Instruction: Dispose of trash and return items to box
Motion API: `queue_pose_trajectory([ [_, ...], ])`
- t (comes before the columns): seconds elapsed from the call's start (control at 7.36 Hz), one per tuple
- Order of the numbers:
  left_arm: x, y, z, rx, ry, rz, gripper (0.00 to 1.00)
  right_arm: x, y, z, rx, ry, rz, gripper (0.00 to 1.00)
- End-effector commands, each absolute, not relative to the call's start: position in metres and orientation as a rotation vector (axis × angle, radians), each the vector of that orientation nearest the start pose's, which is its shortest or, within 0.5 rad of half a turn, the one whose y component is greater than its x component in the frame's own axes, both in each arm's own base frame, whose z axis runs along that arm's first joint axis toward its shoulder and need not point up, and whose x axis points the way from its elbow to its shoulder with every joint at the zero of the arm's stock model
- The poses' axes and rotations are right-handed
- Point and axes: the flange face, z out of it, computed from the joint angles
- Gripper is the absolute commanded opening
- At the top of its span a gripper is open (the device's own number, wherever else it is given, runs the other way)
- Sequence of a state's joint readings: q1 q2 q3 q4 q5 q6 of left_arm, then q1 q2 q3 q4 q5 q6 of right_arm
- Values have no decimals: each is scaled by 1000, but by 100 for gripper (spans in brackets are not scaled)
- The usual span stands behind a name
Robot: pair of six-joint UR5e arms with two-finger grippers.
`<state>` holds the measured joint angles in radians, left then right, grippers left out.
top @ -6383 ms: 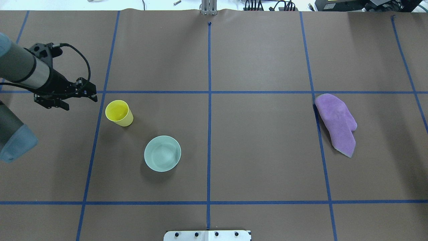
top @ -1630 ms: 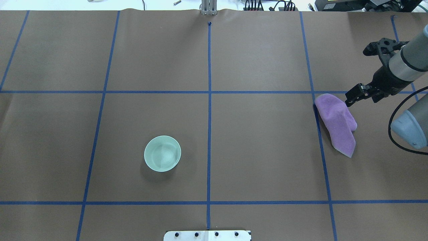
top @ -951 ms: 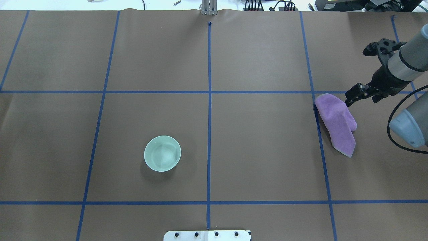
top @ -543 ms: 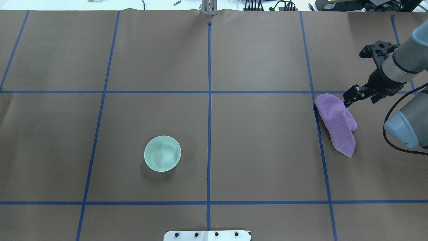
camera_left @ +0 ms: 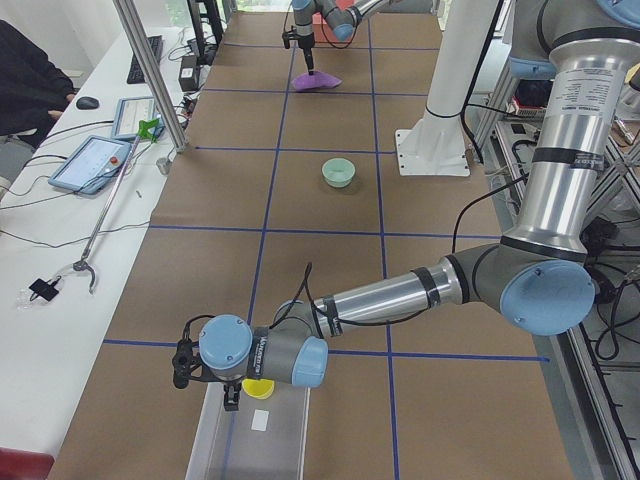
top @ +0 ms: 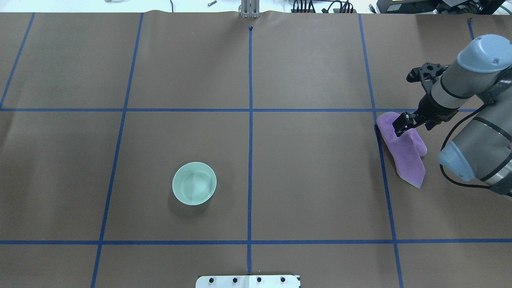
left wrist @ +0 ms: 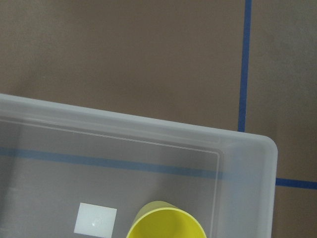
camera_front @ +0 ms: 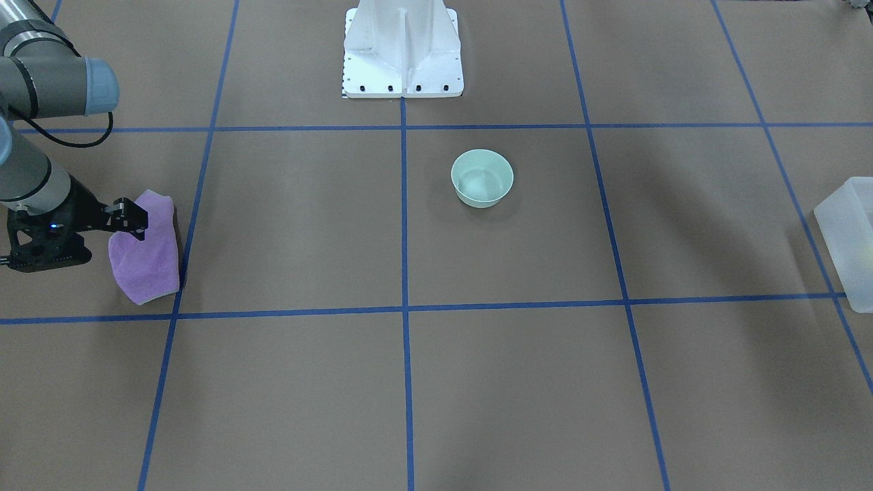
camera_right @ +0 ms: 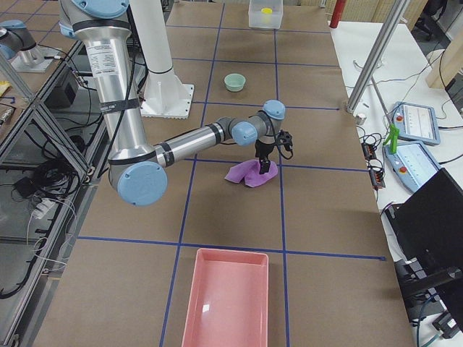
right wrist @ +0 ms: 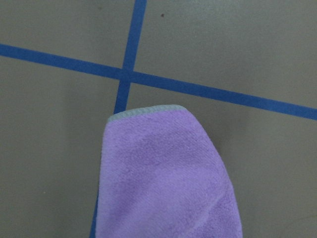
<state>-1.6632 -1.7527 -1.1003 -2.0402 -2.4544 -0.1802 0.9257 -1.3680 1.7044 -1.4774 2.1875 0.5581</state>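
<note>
Two items were accounted for. The yellow cup [left wrist: 166,220] was seen inside the box [left wrist: 247,148], near one corner, at the counter's end on the robot's left. The mint-green bowl [top: 194,183] was seen upright on the counter [top: 312,180], well apart from the box.

The left pincer [camera_left: 233,398] was held over the box, just beside the cup; whether it was spread or pressed together could not be told. The right pincer [top: 401,123] was poised over the rounded end of the purple cloth [top: 406,154], apparently spread, with nothing pinched. Contact with the cloth could not be made out.

The cloth was judged to be the trash. Being soft, limp and light, it would be expected to sag and trail once lifted. It would best be pinched at the raised fold beneath the pincer, deep enough for every layer to be caught.

The bowl was judged stiff, smooth and light, and best taken at its rim, one finger inside and one outside.

A pink tray [camera_right: 224,303] was seen at the counter's end on the robot's right.
</note>
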Motion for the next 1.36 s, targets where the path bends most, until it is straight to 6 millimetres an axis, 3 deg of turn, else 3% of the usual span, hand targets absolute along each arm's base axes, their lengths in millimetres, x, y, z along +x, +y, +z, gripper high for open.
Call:
queue_pose_trajectory([
  [0.0,-123,-571,701,129,884,-183,98,-305,-503,494,-34,-735,-238,99],
  [0.14,-128,-576,663,119,884,-196,98,-308,-500,492,-47,-750,-239,68],
  [0.27,-130,-576,618,101,869,-211,98,-307,-500,489,-35,-759,-247,9],
  [0.41,-130,-579,567,89,832,-224,98,-306,-500,488,-4,-778,-253,0],
  [0.54,-114,-580,521,79,841,-274,98,-302,-500,486,15,-787,-252,0],
  [0.68,-63,-578,483,58,859,-288,98,-281,-511,487,29,-789,-216,0],
  [0.81,-26,-575,457,30,875,-320,98,-253,-525,480,53,-794,-170,0],
  [1.09,68,-573,428,-23,909,-302,98,-182,-536,468,75,-859,-76,0],
  [1.22,108,-568,412,-27,954,-325,98,-157,-529,465,96,-860,-45,0],
])
